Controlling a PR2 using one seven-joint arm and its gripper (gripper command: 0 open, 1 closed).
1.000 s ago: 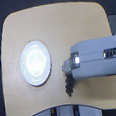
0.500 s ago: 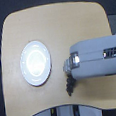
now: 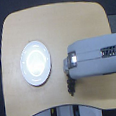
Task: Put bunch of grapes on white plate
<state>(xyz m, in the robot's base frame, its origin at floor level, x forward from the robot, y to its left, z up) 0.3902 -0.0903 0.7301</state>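
We saw the white plate (image 3: 36,63) lying on the wooden table (image 3: 51,24) in the left middle of the frame, and it was bare: nothing dark rested on its rim or in its shallow centre. The bunch of grapes (image 3: 71,86) showed as a narrow dark cluster just below the middle of the frame, pointing downward under the front end of the arm's pale housing. The gripper (image 3: 69,77) sat right where the top of the bunch disappeared, and the housing hid the fingers, so we could not tell whether they were spread, pressed together or pinching the stem end. We also could not tell from this top-down view whether the grapes hung free or lay on the wood.

We judged the task unfinished. The grapes were near the plate's lower right edge but clearly apart from it, with a strip of bare table between. What remained, as we read it, was to carry the bunch toward the left of the frame until it was over the plate's centre, set it down there and let go.
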